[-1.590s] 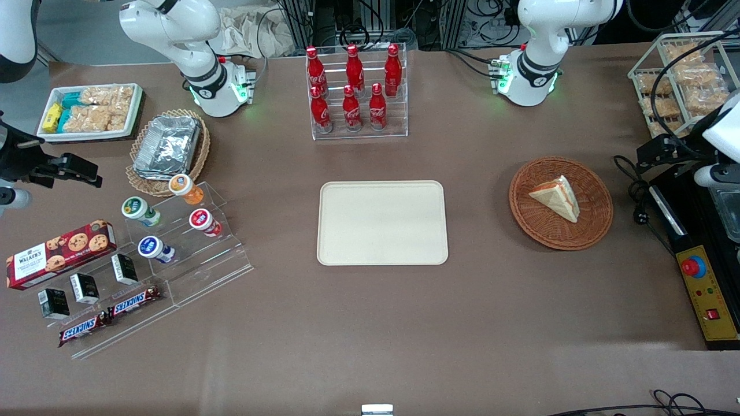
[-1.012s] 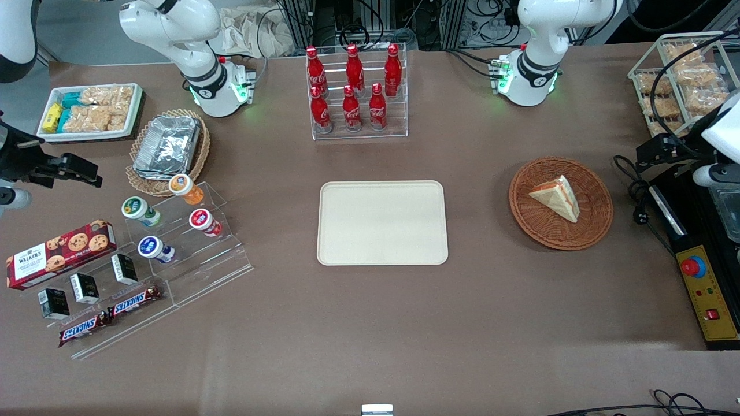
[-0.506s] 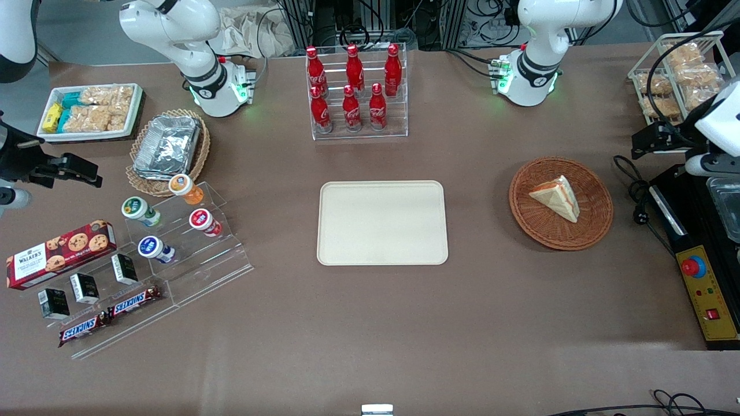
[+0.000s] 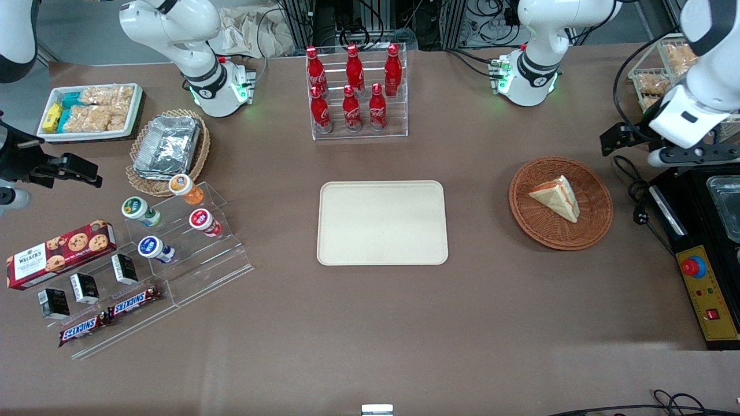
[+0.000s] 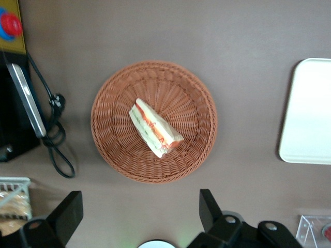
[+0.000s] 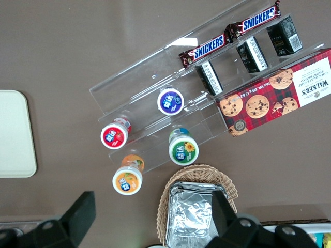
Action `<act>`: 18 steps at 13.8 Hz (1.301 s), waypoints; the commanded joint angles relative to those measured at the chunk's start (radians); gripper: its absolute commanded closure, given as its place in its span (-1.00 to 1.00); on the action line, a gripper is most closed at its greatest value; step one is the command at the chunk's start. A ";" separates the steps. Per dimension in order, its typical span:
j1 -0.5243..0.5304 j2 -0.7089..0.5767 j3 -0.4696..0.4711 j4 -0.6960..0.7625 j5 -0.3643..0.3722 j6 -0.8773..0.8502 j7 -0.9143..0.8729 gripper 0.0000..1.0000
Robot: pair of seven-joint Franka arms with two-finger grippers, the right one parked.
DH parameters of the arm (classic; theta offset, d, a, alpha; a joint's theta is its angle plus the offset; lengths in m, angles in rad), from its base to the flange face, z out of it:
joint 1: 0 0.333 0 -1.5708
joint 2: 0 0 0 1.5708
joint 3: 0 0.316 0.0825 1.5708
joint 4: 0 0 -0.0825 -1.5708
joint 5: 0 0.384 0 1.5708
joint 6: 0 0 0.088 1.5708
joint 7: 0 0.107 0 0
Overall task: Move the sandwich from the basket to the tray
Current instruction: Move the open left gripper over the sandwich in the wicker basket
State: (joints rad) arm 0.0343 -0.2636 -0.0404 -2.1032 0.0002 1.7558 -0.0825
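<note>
The sandwich (image 4: 556,197) (image 5: 155,128), a white-bread wedge with red-orange and green filling, lies in the round reddish-brown wicker basket (image 4: 523,216) (image 5: 111,150). The cream tray (image 4: 381,222) (image 5: 310,113) lies flat mid-table with nothing on it, beside the basket toward the parked arm's end. My left gripper (image 4: 621,138) (image 5: 138,209) hangs high above the table beside the basket's rim, toward the working arm's end and a little farther from the front camera than the sandwich. It is open wide with nothing between its fingers (image 5: 70,213).
A black cable (image 4: 636,196) and a yellow control box with a red button (image 4: 705,289) lie beside the basket at the working arm's end. A wire rack of snack packets (image 4: 653,86) stands there too. A rack of cola bottles (image 4: 355,92) stands farther back than the tray.
The left arm has swung in from the table's end toward the basket, and its gripper now hangs closer to the basket's rim. Sandwich, basket and tray have not moved.
</note>
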 commanded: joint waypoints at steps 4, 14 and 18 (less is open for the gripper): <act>0.012 -0.031 0.002 -0.145 -0.014 0.077 -0.167 -1.00; 0.013 0.141 0.043 -0.268 -0.179 0.328 -0.597 -1.00; 0.013 0.228 0.097 -0.308 -0.271 0.407 -0.603 -1.00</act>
State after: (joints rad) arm 0.0457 -0.0619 0.0353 -2.3996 -0.2276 2.1320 -0.6647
